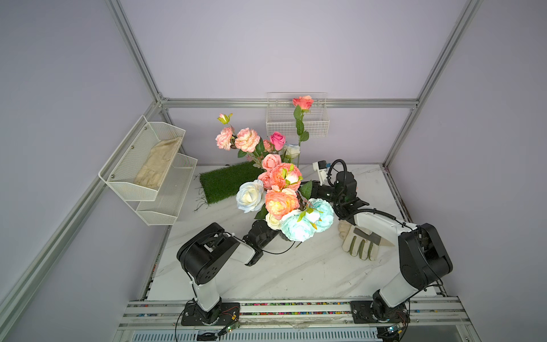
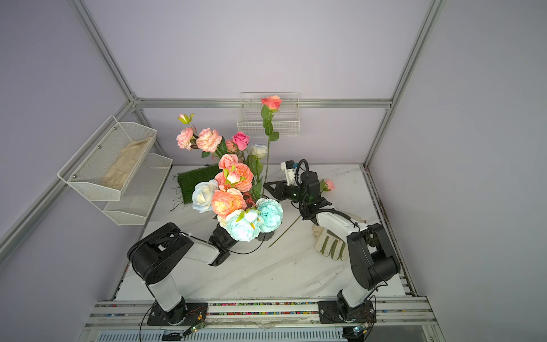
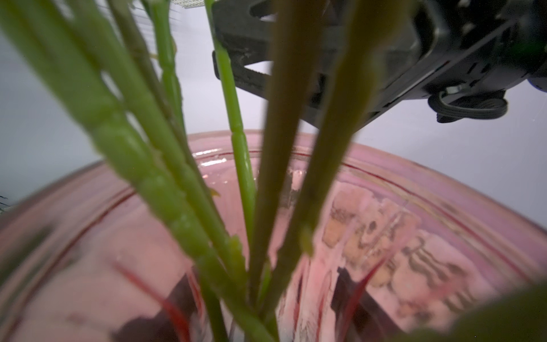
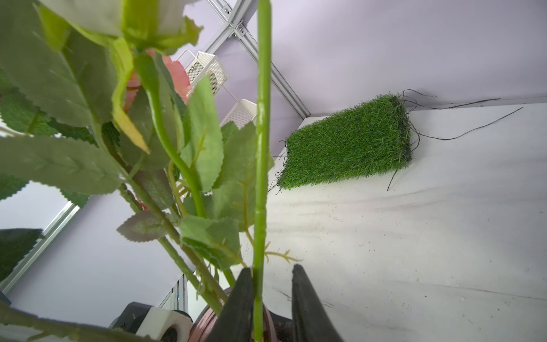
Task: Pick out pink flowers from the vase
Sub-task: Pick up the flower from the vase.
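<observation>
The vase (image 3: 414,189) holds a bouquet of pink flowers (image 1: 281,201), with a magenta rose (image 1: 277,139), a white rose (image 1: 251,195) and turquoise peonies (image 1: 307,220). A tall coral rose (image 2: 271,102) rises above the rest. My right gripper (image 4: 272,269) is open around its stem (image 4: 262,177) just above the vase rim. The stem rests against one finger, and the other finger (image 4: 305,302) stands apart from it. My left arm (image 1: 260,235) reaches under the blooms to the vase. Its fingers show only as dark shapes through the pink glass, either side of the waist.
A pink rose (image 2: 328,185) lies on the table behind the right arm. A grass mat (image 1: 228,183) sits at the back left, and a work glove (image 1: 358,242) with a tool on it lies right of the vase. A wire basket (image 1: 297,118) and mesh shelves (image 1: 148,165) hang on the walls.
</observation>
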Robot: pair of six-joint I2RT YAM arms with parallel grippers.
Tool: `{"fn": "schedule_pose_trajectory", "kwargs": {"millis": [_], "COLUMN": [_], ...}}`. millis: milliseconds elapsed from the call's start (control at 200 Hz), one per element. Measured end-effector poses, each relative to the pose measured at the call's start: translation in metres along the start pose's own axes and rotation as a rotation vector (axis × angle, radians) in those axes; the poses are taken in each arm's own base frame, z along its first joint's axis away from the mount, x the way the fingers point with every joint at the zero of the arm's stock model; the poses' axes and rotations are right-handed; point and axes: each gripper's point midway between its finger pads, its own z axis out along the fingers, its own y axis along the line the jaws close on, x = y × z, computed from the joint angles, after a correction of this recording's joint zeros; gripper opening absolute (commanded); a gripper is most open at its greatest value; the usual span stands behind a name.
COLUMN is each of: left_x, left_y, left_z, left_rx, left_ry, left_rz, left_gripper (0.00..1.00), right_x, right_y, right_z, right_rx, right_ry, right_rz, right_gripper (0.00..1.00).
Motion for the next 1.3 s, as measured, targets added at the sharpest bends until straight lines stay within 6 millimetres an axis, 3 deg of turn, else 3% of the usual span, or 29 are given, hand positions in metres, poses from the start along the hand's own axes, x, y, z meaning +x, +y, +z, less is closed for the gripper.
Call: {"fn": "schedule_pose_trajectory", "kwargs": {"millis": [250,460,655,745,855,935,1010,1115,1295], "left_x": [0.0,0.0,0.0,0.0,0.0,0.001,0.0,0.001,0.0], "left_y": [0.0,0.0,0.0,0.0,-0.002,-0.002,-0.003,-0.003,-0.006], "left_z": [0.0,0.0,0.0,-0.001,-0.001,-0.001,-0.002,-0.002,-0.003], "left_rx": [0.0,0.0,0.0,0.001,0.008,0.009,0.01,0.012,0.029], "left_ry": [0.0,0.001,0.003,0.005,0.008,0.012,0.013,0.015,0.02], "left_rz": [0.002,0.003,0.003,0.008,0.02,0.025,0.025,0.026,0.049], "left_gripper": [0.0,0.0,0.0,0.0,0.0,0.0,0.0,0.0,0.0], "right_x": [0.006,0.009,0.002,-0.021,-0.067,-0.101,-0.113,-0.092,-0.007], "right_y": [0.008,0.006,0.002,-0.001,-0.015,-0.039,-0.068,-0.111,-0.156], "right_z": [0.014,0.019,0.011,-0.008,-0.057,-0.104,-0.141,-0.163,-0.139], "right_rx": [-0.012,0.007,0.095,0.164,0.277,0.403,0.511,0.611,0.598], "right_ry": [-0.014,-0.024,-0.053,-0.118,-0.255,-0.373,-0.437,-0.407,-0.194], "right_rz": [0.019,0.025,0.007,-0.009,-0.011,-0.003,0.028,0.12,0.324], "right_gripper": [0.2,0.0,0.0,0.0,0.0,0.0,0.0,0.0,0.0]}}
